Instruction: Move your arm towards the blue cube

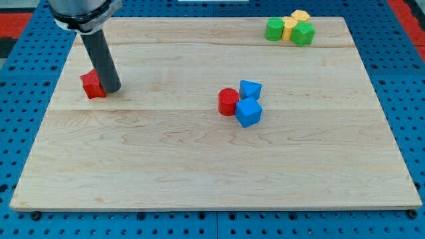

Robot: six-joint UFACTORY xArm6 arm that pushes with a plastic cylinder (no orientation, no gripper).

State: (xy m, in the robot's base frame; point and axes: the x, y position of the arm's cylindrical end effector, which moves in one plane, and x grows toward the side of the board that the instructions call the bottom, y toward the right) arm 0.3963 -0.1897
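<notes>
The blue cube (248, 113) lies near the middle of the wooden board (199, 166). It touches a red cylinder (228, 101) on its left and a blue angular block (250, 89) just above it. My tip (111, 88) rests on the board at the view's left, against the right side of a red block (93, 85). The tip is far to the left of the blue cube.
At the view's top right sits a tight cluster: a green cylinder-like block (274, 29), two yellow blocks (290, 28) (301, 16) and a green block (303, 34). A blue pegboard table (20, 99) surrounds the board.
</notes>
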